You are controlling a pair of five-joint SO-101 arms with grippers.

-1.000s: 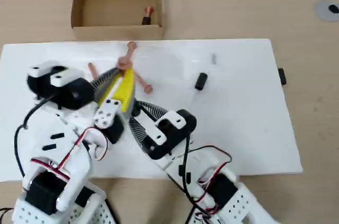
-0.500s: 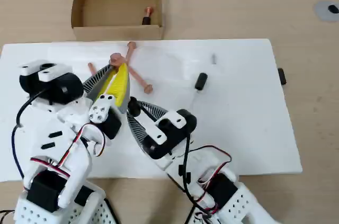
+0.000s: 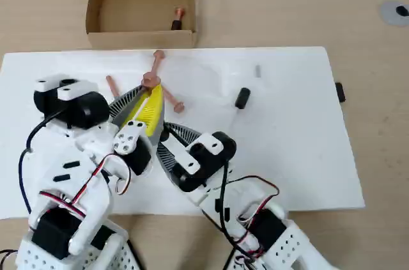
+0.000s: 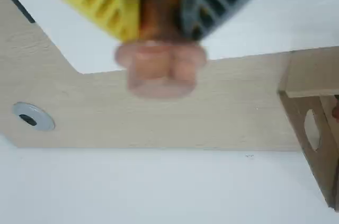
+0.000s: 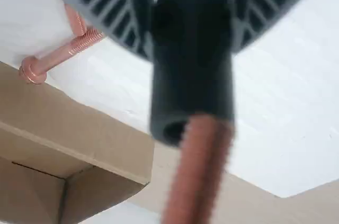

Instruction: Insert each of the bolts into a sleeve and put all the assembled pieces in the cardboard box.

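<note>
My left gripper (image 3: pixel 147 89) is shut on a copper bolt (image 3: pixel 151 80), whose hex head (image 4: pixel 161 70) pokes out past the yellow and grey fingers. Just in front of it my right gripper (image 3: pixel 165 134) is shut on a black sleeve (image 5: pixel 192 60). A copper threaded shaft (image 5: pixel 197 171) meets the sleeve's open end. Three loose bolts (image 3: pixel 172 99) lie on the white board (image 3: pixel 287 155) around the left gripper's tip. A loose black sleeve (image 3: pixel 242 98) lies to the right. The cardboard box (image 3: pixel 96 8) at the back holds one assembled piece (image 3: pixel 177 19).
A small black part (image 3: pixel 340 92) sits off the board's right edge. A grey disc (image 3: pixel 395 11) is set in the wooden table at the far right. The board's right half has only the loose sleeve and a small grey part lying on it.
The left gripper swung left and back with its bolt, then returned right to about where it was a second ago. The right gripper barely shifted.
</note>
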